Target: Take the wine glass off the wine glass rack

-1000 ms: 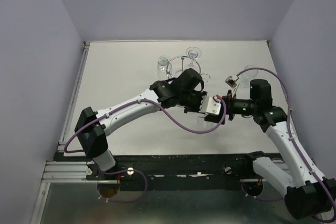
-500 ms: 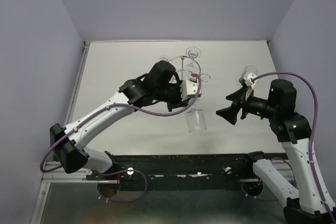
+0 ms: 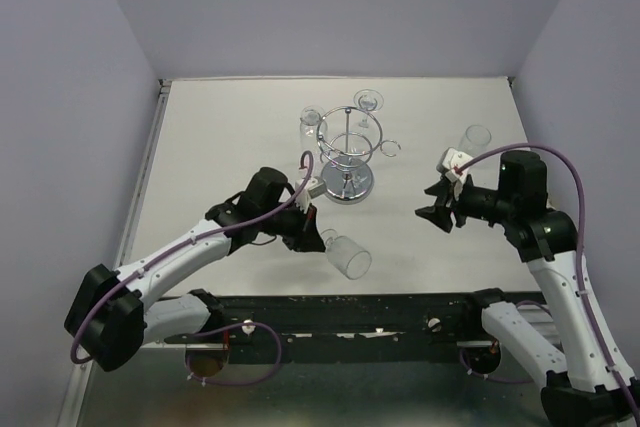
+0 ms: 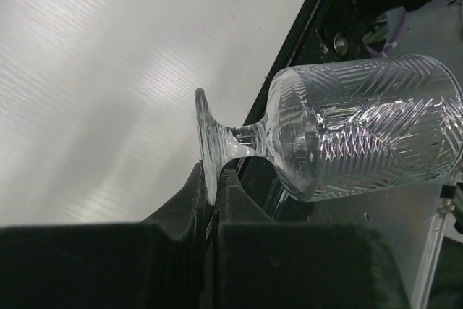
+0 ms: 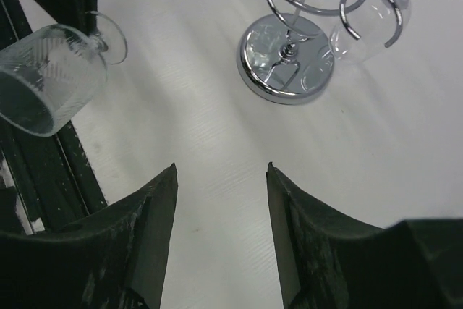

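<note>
Our left claw is clamped right down on the round foot of the wine glass. Its two black fingers pinch the rim of that foot from both sides with basically no gap left. The glass is tipped over on its side, with the stem roughly level. The cut-pattern bowl sticks out away from the claw, its mouth facing the near edge of the tabletop.

From above we see it close to that near edge, a bit left of the middle, with the bowl near the black rail that runs along there. The bowl doesn't touch the tabletop but hangs clear above it.

It's well clear of the wine glass rack, which stands upright on its shiny round base around the middle of the tabletop, a little toward the far edge. We count two hanging glasses on the loops around the rack's top.

Our right claw is off toward the right edge. Its jaws are apart with a clear gap and nothing between them, and it's pointed roughly at the rack's base. There's also a loose glass standing on its own toward the right edge, apart from the rack and beyond the right claw.
</note>
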